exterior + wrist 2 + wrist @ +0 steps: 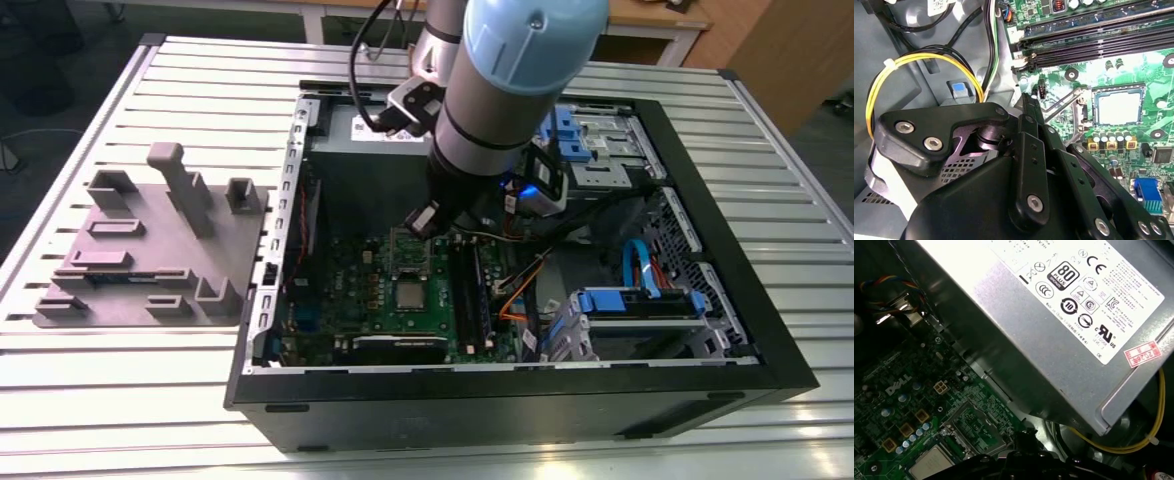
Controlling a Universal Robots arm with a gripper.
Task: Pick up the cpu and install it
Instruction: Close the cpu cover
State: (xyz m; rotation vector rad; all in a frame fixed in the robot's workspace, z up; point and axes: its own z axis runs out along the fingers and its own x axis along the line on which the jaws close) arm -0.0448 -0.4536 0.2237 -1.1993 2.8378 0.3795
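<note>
One chip (1118,106) is sitting in its socket; the gripper (1026,107) is hovering beside it, jaws fully shut. Risk: arm snagging cables (924,62) or the socket lever (1066,102).

Table: a slatted light-grey metal surface (120,400) carries everything.
Computer case: an open black tower (747,330) lies on its side.
Motherboard: a green board (360,300) sits on the case floor.
Power supply: a grey metal box with a white label (1054,315) stands beside the board.
Fixture: a grey moulded holder plate (154,250) lies at the exterior view's left, apart from the case.
Cables: yellow wires (879,80) loop near the case wall.
</note>
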